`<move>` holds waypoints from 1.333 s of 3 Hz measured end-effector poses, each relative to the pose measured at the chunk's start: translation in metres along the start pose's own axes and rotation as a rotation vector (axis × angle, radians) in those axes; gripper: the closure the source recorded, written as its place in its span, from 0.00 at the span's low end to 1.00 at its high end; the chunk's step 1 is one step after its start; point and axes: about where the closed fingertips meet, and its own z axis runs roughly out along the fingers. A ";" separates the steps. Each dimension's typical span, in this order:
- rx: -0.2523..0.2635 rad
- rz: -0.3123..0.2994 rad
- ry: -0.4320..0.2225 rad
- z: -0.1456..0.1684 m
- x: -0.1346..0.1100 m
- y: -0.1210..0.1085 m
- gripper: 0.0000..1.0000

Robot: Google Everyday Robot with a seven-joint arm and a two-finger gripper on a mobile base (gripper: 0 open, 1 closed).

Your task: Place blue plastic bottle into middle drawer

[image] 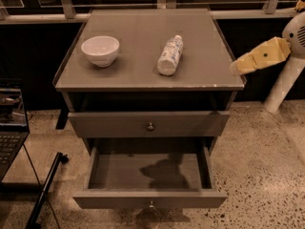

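The blue plastic bottle (170, 55) lies on its side on the grey cabinet top (143, 27), right of centre, with its white cap pointing away. The middle drawer (148, 199) is pulled open below the shut upper drawer front (150, 123). Its inside shows nothing but a shadow. My gripper (237, 67), yellowish, hangs in the air at the cabinet's right front corner. It is well above table-top height, to the right of the bottle and apart from it, holding nothing that I can see.
A white round bowl (100, 50) stands on the left of the cabinet top. A laptop (9, 123) sits at the left edge and a black pole (45, 190) leans on the speckled floor beside it. My white arm (286, 80) stands at the right. A railing runs behind.
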 end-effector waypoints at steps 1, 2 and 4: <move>0.049 0.007 0.053 0.017 -0.008 -0.003 0.00; 0.023 -0.019 0.119 0.053 -0.032 0.006 0.00; -0.107 0.040 0.187 0.115 -0.064 0.014 0.00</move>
